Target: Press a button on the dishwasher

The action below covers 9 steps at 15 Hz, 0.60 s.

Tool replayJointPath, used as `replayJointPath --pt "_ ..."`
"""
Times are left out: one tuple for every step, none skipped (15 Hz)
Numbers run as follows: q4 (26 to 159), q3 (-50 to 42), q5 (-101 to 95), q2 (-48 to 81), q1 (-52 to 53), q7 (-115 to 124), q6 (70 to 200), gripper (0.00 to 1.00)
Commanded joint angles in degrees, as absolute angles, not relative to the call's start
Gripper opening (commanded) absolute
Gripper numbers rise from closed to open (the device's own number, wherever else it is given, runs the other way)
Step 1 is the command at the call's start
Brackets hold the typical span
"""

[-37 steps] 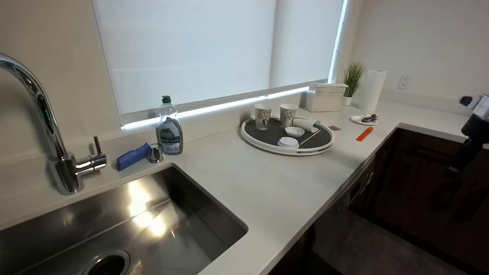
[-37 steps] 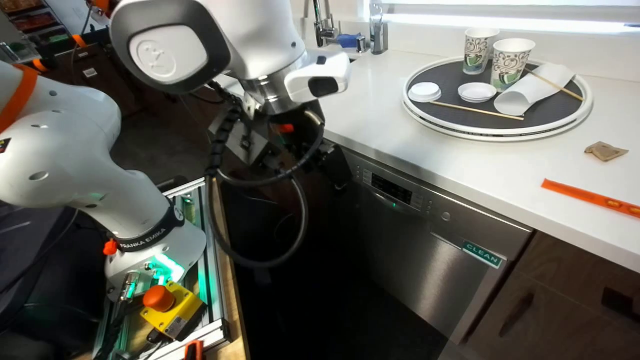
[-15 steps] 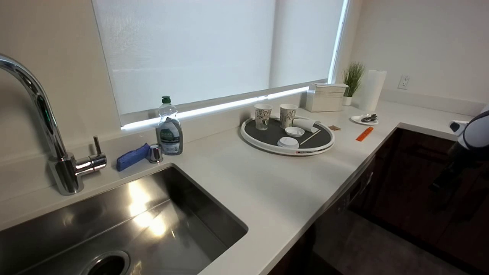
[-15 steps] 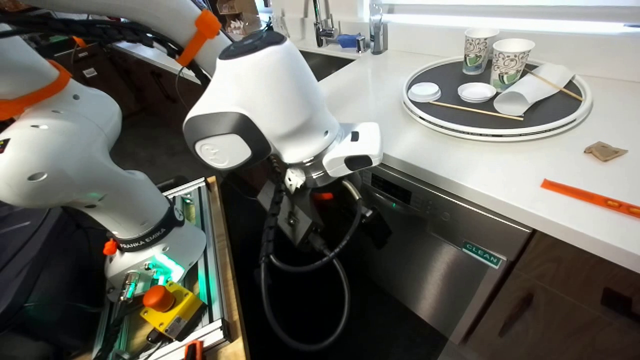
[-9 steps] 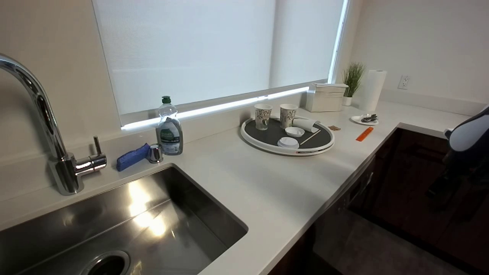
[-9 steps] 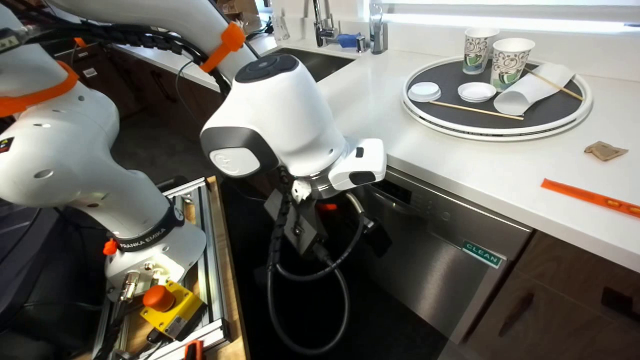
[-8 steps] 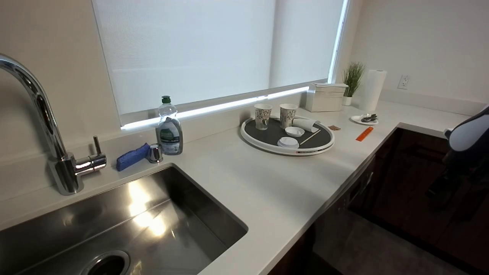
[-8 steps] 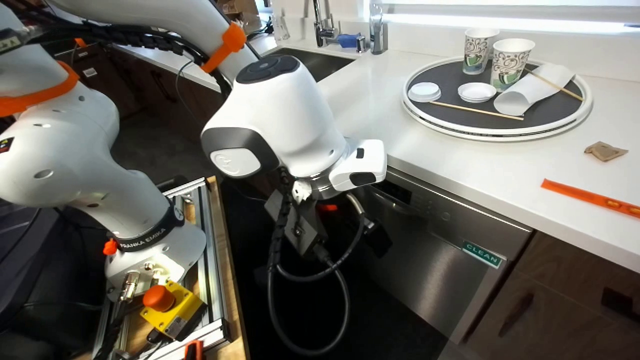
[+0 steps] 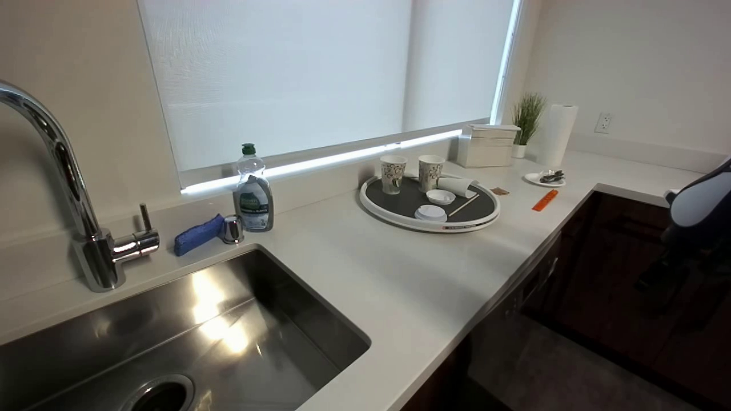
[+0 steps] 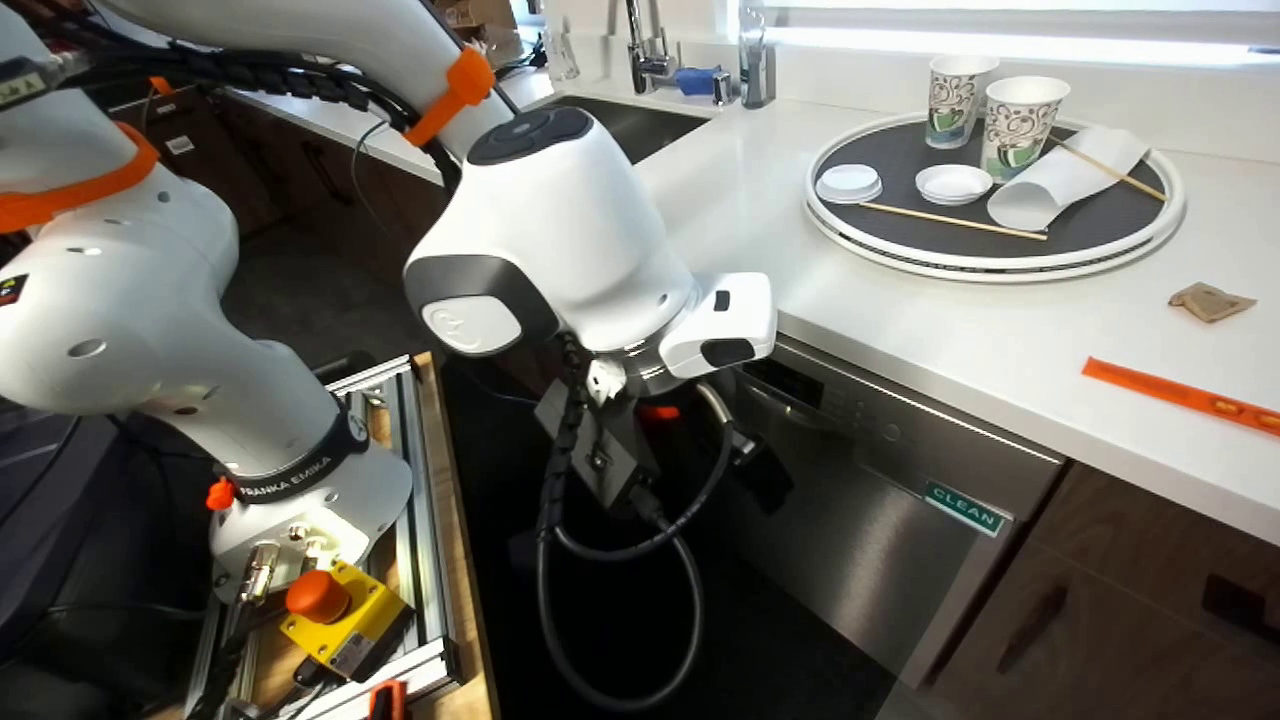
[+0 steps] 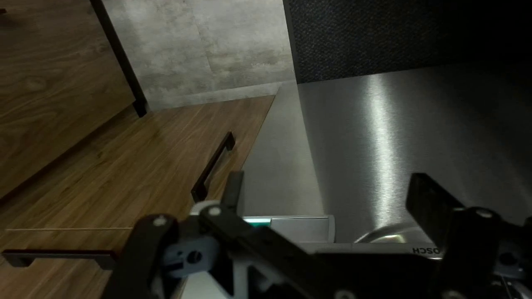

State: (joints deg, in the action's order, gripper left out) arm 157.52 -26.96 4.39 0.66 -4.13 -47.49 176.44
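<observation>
The dishwasher has a brushed steel front under the counter, with a green CLEAN sign. Its dark display and small buttons sit on the top strip, and the arm hides the strip's left part. In the wrist view the steel front shows an upside-down BOSCH mark. My gripper is open and empty, its two black fingers wide apart in front of the steel. In an exterior view the gripper is a dark shape before the front, below the display. I cannot tell if it touches.
The white counter's edge overhangs the front. A round tray with cups and lids stands on it, and an orange level lies at the right. A wood cabinet adjoins the dishwasher. A black cable loops below the wrist.
Over the last seconds the wrist and gripper came lower and further right in the exterior view that shows the arm. In the last half second the arm has barely moved.
</observation>
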Motion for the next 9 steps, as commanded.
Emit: replayJointPath --pt "156.34 -25.41 8.71 4.99 -3.50 -48.39 179.70 1.00" --pt "156.08 -24.57 10.12 5.50 -3.71 -48.83 179.38 1.00" --pt "155.78 -23.12 12.50 5.88 -4.23 -49.63 179.20 1.00" --pt "155.23 -21.64 14.77 6.60 -4.93 -50.25 179.15 1.00" --pt "154.66 -19.27 18.22 6.28 -6.08 -51.87 177.80 1.00" --pt "153.63 -17.18 21.27 6.99 -7.24 -53.13 177.32 1.00" --pt "152.27 -15.11 24.29 8.15 -8.58 -54.71 176.90 1.00" --pt "150.72 -12.81 27.52 9.42 -10.28 -56.60 176.93 1.00" --pt "149.08 -10.20 30.95 10.53 -12.43 -58.86 176.34 1.00"
